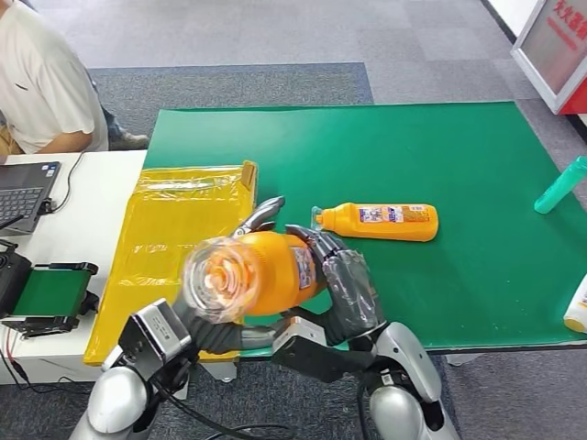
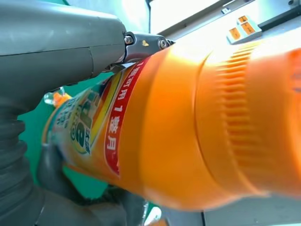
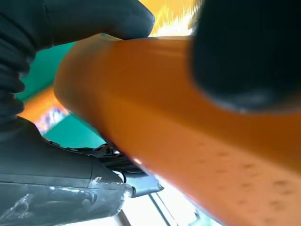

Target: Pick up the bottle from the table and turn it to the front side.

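Second orange bottle (image 1: 379, 221) just beyond the held bottle (image 1: 266, 273) — yellow box (image 1: 176, 240) alongside

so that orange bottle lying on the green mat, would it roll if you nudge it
Probably: the orange bottle lies on its side on the flat green mat, and its body looks rounded. It looks like stiff, glossy plastic, so likely a bit slippery. The narrower cap end may make it curve rather than roll straight.

Both arms are rounded silver shells with black cables looping beneath. The left wrist (image 1: 156, 335) carries a boxy silver block. Each robot hand, left (image 1: 228, 316) and right (image 1: 346, 293), has dark grey fingers, a grey ribbed cover and small silver screws.
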Available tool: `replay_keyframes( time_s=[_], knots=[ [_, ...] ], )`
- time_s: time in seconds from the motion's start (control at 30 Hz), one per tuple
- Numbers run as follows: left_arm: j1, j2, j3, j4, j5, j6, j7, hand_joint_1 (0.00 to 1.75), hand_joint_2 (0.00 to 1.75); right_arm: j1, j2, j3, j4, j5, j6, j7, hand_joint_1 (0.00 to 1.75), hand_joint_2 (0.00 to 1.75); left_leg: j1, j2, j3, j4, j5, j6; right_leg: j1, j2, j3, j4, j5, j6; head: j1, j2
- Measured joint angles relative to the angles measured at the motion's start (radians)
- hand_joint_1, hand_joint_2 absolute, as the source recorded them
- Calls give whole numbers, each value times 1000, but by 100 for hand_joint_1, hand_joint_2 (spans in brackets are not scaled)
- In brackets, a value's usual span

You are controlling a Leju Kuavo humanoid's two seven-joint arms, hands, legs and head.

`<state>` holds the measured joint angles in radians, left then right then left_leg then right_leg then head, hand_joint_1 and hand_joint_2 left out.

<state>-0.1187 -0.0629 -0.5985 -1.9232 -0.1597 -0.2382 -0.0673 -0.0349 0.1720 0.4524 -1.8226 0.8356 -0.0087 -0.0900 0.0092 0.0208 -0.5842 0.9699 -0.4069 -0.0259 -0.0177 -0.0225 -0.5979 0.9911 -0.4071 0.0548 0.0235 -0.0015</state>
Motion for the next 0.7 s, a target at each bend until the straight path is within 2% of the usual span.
replay_keyframes(
  time_s=[0.03, 0.2, 0.47, 0.67, 0.7],
  knots=[
    [-2, 1, -4, 0, -9, 2, -1, 175, 175, 0, 1, -5, 5, -10, -1, -4, 175, 175, 0, 0, 0, 0, 0, 0, 0, 0, 0, 0, 0, 0, 0, 0],
    [-8, 2, -16, 1, -26, 9, -8, 175, 175, 0, 1, -22, 14, -12, -9, -24, 175, 175, 0, 0, 0, 0, 0, 0, 0, 0, 0, 0, 0, 0, 0, 0],
    [-21, -22, -4, 6, -6, 2, 10, 175, 175, -22, 1, -43, 34, -11, -12, -29, 175, 175, 0, 0, 0, 0, 0, 0, 0, 0, -1, 0, 0, 0, 0, 0],
    [-22, -31, 7, 15, 3, 8, 10, 175, 175, -40, 1, -71, 69, -17, -16, -67, 175, 175, 0, 0, -1, 0, 0, 0, 0, 0, -1, 0, 0, 0, 0, 0],
    [-21, -33, 8, 15, 0, 13, 10, 175, 175, -40, 2, -75, 72, -15, -16, -71, 170, 175, 0, 0, -1, 0, 0, 0, 0, 0, -1, 0, 0, 0, 0, 0]
  ],
)
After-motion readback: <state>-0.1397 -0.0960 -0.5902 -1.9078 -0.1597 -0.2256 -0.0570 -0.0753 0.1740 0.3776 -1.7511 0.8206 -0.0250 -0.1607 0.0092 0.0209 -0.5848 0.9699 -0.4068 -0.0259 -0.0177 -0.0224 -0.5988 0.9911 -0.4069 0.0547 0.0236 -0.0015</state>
